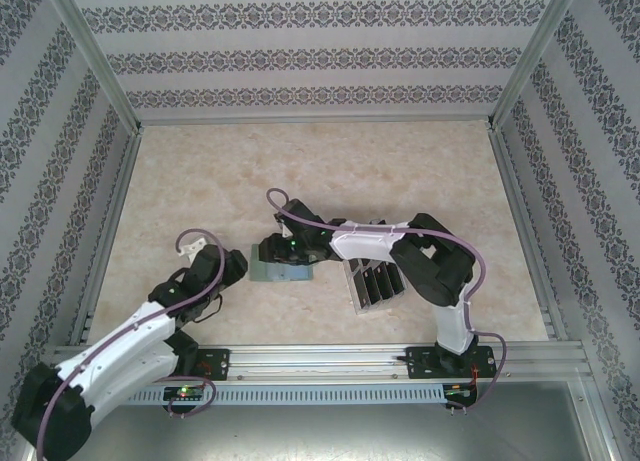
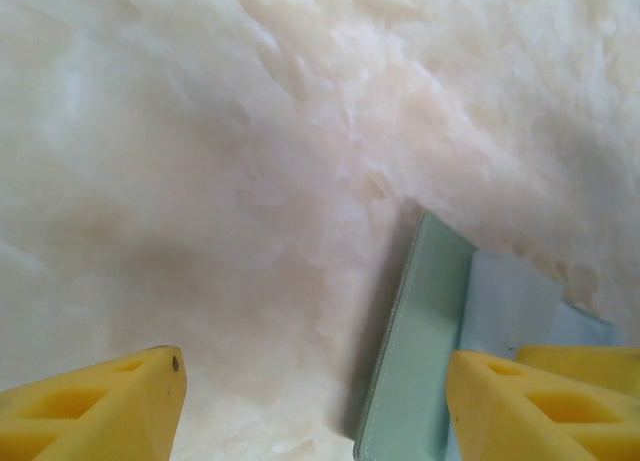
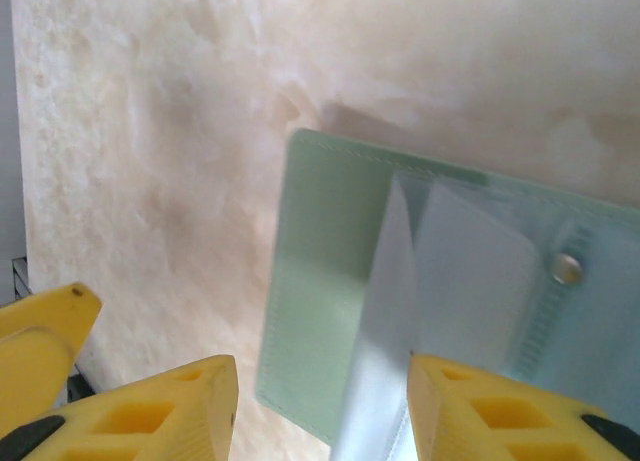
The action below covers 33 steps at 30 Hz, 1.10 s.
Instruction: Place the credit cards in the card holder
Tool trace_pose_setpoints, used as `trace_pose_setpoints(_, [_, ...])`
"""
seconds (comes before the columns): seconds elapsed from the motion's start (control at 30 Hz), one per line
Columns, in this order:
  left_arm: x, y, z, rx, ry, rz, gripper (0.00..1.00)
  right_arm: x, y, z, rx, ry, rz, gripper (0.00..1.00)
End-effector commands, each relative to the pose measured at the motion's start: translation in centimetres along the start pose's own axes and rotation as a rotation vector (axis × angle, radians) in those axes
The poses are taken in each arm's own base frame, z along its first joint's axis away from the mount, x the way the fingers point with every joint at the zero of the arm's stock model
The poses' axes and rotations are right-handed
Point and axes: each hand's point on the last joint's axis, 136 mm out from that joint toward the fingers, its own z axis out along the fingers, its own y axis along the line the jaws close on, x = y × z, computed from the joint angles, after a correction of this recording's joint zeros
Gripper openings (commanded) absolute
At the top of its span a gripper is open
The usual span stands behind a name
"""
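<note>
The left gripper [image 2: 312, 369] hovers low over the table [image 1: 300, 171] with its yellow fingers [image 2: 100, 406] spread wide and nothing between them; one finger sits just over the near edge of the card holder [image 1: 272, 274], which lies flat on the table between the two grippers. The right gripper [image 3: 320, 373] hangs over the holder's other side; its fingers are also apart, and the pale translucent flap [image 3: 470, 271] rises between them without being pinched. The credit cards [image 1: 372, 281] stand in the clear tray [image 1: 362, 303] to the right, well apart from the holder and under the right arm [image 1: 370, 241]; neither gripper has one.

Several things look likely to go wrong. The two grippers work almost tip to tip, so a small sideways move could knock one into the other. The holder looks soft and light, so a tug on the flap may drag or lift the whole case unless the left fingers pin its edge. The flap is thin and slippery-looking, so a closing grip could miss it or crease it. The right arm lies across the tray, so a low swing back for a card might tip the tray.

The overhead view gives the layout: both arms, the holder and the tray of cards; the left wrist view gives the holder's raised edge and its layered thickness; the right wrist view gives the stitched border, the open flap and its snap stud [image 3: 566, 269].
</note>
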Motion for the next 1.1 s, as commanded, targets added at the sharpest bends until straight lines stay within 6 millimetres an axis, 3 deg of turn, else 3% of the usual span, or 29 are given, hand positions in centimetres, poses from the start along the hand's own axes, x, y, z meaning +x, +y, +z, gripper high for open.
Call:
trace_pose_setpoints(0.0, [-0.2,3.1,-0.7,-0.103,-0.043,-0.042,0.7,0.0,2.1,1.3,-0.052,0.018,-0.005,0.48])
trace_pose_setpoints(0.2, [-0.4,3.1,-1.2,-0.1,-0.046,-0.038,0.7,-0.2,4.6,3.3,-0.099,0.044,-0.024,0.48])
trace_pose_setpoints(0.4, [-0.3,2.9,-1.2,-0.09,-0.042,-0.04,0.69,-1.1,7.1,4.0,-0.157,0.045,-0.052,0.48])
trace_pose_setpoints(0.57, [-0.4,2.7,-1.2,-0.086,-0.04,-0.029,0.69,-3.3,10.7,2.1,-0.244,0.003,-0.103,0.48])
trace_pose_setpoints(0.77, [-0.3,2.6,-1.0,-0.074,-0.037,-0.024,0.69,-6.7,14.6,-2.8,-0.331,-0.086,-0.154,0.49])
trace_pose_setpoints(0.87, [-0.2,1.7,-0.7,-0.042,-0.029,-0.008,0.69,-7.4,13.9,-5.0,-0.306,-0.123,-0.148,0.49])
trace_pose_setpoints(0.97, [-0.2,0.2,-0.3,0.002,-0.009,0.026,0.69,-6.7,10.6,-6.5,-0.224,-0.145,-0.128,0.49])
trace_pose_setpoints(1.07, [-0.1,-1.2,0.4,0.028,0.017,0.067,0.71,-5.0,6.0,-7.5,-0.107,-0.158,-0.112,0.49])
